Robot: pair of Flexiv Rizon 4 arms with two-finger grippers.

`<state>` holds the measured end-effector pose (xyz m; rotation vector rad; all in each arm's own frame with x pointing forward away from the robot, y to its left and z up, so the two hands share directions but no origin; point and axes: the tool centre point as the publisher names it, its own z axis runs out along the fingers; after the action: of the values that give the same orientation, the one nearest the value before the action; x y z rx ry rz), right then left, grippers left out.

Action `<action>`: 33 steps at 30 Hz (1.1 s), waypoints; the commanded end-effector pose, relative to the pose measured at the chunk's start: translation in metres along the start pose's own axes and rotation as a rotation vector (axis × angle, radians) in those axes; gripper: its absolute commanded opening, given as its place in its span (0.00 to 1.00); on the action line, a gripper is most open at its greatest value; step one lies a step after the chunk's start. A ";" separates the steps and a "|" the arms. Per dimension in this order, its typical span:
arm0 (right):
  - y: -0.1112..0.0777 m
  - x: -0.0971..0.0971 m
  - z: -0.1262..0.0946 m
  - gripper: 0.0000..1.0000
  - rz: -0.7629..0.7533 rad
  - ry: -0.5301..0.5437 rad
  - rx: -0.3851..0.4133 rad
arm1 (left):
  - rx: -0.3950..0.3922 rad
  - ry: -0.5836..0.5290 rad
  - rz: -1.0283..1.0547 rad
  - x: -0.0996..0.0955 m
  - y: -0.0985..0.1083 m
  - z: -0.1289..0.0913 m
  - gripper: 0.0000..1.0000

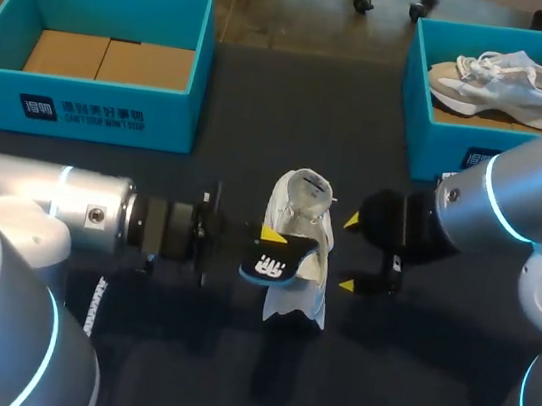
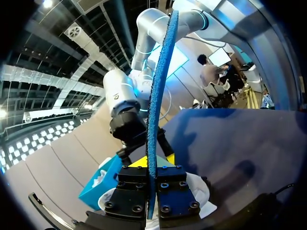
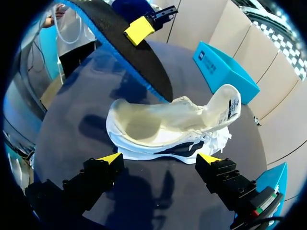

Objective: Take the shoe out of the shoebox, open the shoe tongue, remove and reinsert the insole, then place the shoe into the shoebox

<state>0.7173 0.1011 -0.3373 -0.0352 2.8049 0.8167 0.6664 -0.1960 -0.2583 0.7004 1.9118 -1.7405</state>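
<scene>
silver left arm (image 1: 44, 201) fills the near corner, and the right arm (image 1: 512, 212) comes in from the opposite side. both are over the dark table (image 1: 265, 101). well beyond the left jaws sits a teal shoebox (image 1: 93, 107) with only a cardboard floor showing. beyond the right jaws a second teal shoebox (image 1: 431, 145) holds a pale sneaker (image 1: 505, 79). the white shoe (image 1: 306, 203) lies on the table between the two sets of jaws, just ahead of the right jaws, with its tongue lifted open and its pale lining in view. the left jaws are clamped narrow on the insole (image 1: 273, 261), black on top with a blue foam edge. it juts out from them over the shoe's opening. the right jaws stand wide, their yellow fingertips (image 3: 110, 158) well apart and short of the shoe, holding nothing.
</scene>
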 end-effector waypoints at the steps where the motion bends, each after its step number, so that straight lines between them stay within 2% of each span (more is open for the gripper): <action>1: -0.001 0.002 -0.003 1.00 -0.001 -0.003 -0.002 | 0.007 0.005 -0.006 0.002 0.006 0.009 0.00; 19: -0.001 0.002 -0.003 1.00 -0.001 -0.003 -0.002 | -0.009 -0.013 -0.017 0.001 0.006 0.009 0.00; 22: -0.001 0.002 -0.003 1.00 -0.001 -0.003 -0.002 | 0.008 -0.009 -0.019 0.003 0.004 0.009 0.00; 33: -0.001 0.002 -0.003 1.00 -0.001 -0.003 -0.002 | 0.034 0.026 -0.011 0.004 0.011 0.035 0.00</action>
<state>0.7156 0.0988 -0.3360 -0.0366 2.8031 0.8190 0.6632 -0.2151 -0.2674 0.7211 1.9074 -1.7773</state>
